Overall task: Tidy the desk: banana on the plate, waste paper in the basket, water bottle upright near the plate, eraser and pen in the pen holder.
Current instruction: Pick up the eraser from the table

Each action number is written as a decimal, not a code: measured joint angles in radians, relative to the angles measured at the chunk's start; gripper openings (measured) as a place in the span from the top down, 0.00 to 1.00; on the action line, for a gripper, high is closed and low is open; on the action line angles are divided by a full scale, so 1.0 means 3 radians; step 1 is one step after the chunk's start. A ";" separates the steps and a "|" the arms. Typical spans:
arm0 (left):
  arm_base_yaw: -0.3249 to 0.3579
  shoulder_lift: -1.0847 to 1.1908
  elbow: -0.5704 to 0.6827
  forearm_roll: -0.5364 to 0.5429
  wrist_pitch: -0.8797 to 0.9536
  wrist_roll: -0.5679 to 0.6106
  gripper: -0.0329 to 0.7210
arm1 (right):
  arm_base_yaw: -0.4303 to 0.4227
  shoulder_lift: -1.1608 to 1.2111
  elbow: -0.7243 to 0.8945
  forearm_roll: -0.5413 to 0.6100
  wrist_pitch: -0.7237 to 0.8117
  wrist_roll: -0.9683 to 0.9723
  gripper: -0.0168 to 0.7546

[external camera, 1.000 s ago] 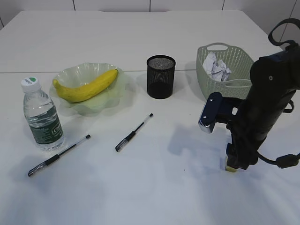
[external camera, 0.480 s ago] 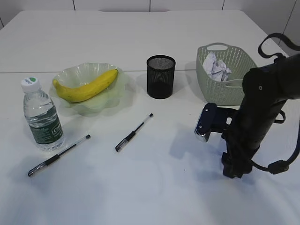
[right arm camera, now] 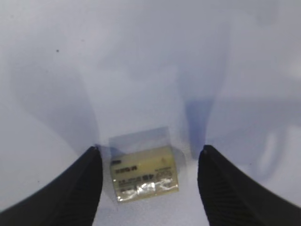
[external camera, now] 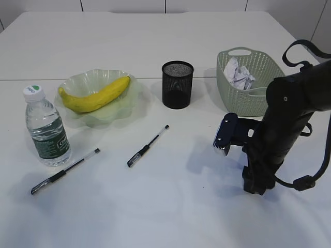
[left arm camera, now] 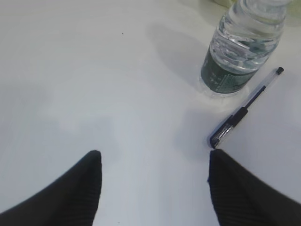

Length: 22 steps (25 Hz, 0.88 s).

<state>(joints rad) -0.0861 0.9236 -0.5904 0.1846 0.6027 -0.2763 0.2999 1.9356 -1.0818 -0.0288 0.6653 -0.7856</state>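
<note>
My right gripper (right arm camera: 148, 153) is open and low over the table, its jaws on either side of a yellowish wrapped eraser (right arm camera: 144, 173) lying flat; the left jaw is close to it. In the exterior view the right arm (external camera: 282, 134) hides the eraser. My left gripper (left arm camera: 154, 157) is open and empty above bare table, near an upright water bottle (left arm camera: 242, 44) and a black pen (left arm camera: 244, 109). The exterior view shows the banana (external camera: 95, 95) on the green plate (external camera: 132, 101), the bottle (external camera: 46, 129), two pens (external camera: 64, 171) (external camera: 148, 145), the black mesh pen holder (external camera: 177, 84) and crumpled paper (external camera: 239, 73) in the basket (external camera: 258, 93).
The white table (external camera: 170, 206) runs on in front and at the back. The right arm's cable (external camera: 305, 181) loops beside it at the right edge. The left arm does not show in the exterior view.
The right arm has dropped lower and shifted slightly left over the eraser, which showed by the gripper a second ago and is now hidden in the exterior view.
</note>
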 joint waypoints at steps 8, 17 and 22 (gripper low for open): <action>0.0000 0.0000 0.0000 0.0000 0.0008 0.0000 0.28 | 0.0000 0.0000 0.0000 0.0000 0.0061 0.0000 0.47; 0.0000 0.0000 0.0000 0.0000 0.0008 0.0000 0.28 | 0.0000 0.0000 -0.0006 0.0013 0.0093 0.0000 0.61; 0.0000 0.0000 0.0000 0.0000 0.0008 0.0000 0.28 | 0.0000 0.0000 -0.0006 0.0120 0.0101 0.0000 0.61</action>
<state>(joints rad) -0.0861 0.9236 -0.5904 0.1846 0.6051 -0.2763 0.2999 1.9356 -1.0836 0.0073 0.6955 -0.7856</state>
